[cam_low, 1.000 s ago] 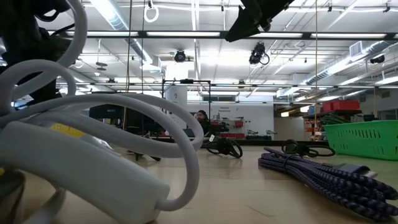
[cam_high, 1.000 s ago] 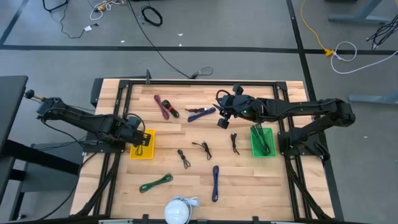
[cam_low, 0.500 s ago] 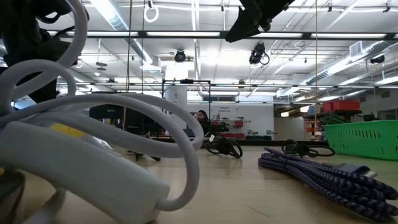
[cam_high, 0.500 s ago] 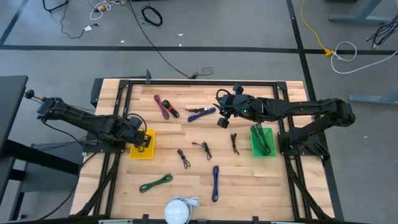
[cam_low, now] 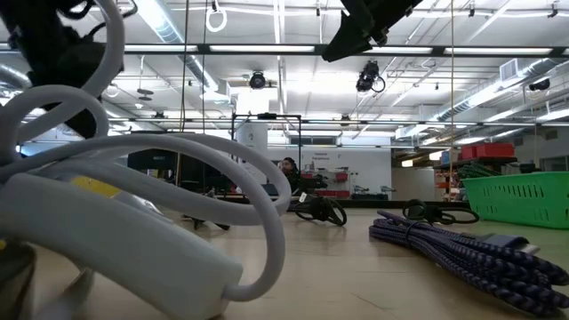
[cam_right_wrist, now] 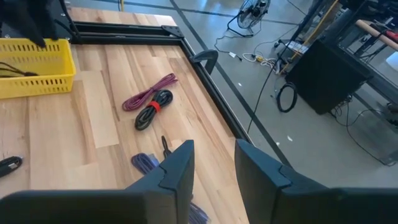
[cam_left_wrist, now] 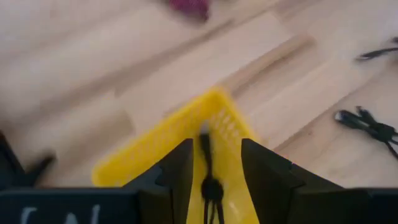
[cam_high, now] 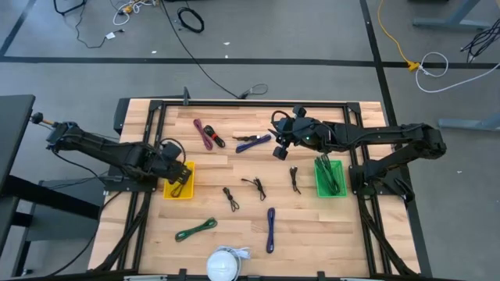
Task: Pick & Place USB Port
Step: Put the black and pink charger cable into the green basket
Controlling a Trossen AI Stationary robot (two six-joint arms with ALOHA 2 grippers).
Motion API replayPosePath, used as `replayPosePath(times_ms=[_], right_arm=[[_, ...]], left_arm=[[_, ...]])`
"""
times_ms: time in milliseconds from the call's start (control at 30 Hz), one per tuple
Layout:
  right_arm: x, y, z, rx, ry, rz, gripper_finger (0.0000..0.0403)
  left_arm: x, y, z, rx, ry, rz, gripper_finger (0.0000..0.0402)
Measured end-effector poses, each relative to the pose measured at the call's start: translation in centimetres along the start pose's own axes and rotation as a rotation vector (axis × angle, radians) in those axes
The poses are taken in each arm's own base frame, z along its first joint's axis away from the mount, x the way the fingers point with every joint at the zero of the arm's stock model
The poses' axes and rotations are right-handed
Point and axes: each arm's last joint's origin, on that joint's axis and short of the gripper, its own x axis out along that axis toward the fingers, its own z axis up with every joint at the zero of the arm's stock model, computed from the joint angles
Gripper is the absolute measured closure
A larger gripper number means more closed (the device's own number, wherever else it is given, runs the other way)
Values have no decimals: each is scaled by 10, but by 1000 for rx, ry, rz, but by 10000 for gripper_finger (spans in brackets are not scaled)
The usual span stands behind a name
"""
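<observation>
Two dark arms are reaching over a wooden table (cam_high: 234,226) in the high view: the left gripper (cam_high: 173,173) is hovering over the yellow basket (cam_high: 179,181) near the table's left edge, and the right gripper (cam_high: 281,144) is hanging above the far middle of the table, beside a blue cable (cam_high: 253,142). A green basket (cam_high: 329,177) is sitting at the right side with dark cables in it, while a maroon cable (cam_high: 205,133), a green cable (cam_high: 195,229), a second blue cable (cam_high: 270,229), several small black cables (cam_high: 254,187) and a white coiled cable (cam_high: 223,264) are lying spread over the boards. In the low view, the white coiled cable (cam_low: 133,222) is filling the foreground, a braided blue cable (cam_low: 453,249) is lying to its right, and the green basket (cam_low: 520,197) is standing at the far right. In the left wrist view, the left gripper (cam_left_wrist: 214,168) is standing with its fingers (cam_left_wrist: 264,171) parted over the yellow basket (cam_left_wrist: 161,155), and a thin black USB cable (cam_left_wrist: 208,174) is lying between them down into the basket, seemingly free of both. In the right wrist view, the right gripper (cam_right_wrist: 214,165) is showing a gap between its fingers (cam_right_wrist: 177,168) with nothing in it, above the blue cable (cam_right_wrist: 146,163) and near the maroon cable (cam_right_wrist: 149,93) lying beside a black one.
</observation>
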Motion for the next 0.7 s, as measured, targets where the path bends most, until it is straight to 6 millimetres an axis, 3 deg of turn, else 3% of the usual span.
replayPosePath(times_ms=[200,300,467,700], right_arm=[[0,0,0,0,2,1,286],[0,0,0,22,2,1,286],[0,0,0,32,2,1,286],[0,1,0,61,-6,26,286]], left_arm=[[-22,-7,24,397,-249,91,257],[-21,-3,34,535,-295,199,257],[-3,-1,55,585,-212,219,257],[42,1,77,733,-4,249,257]])
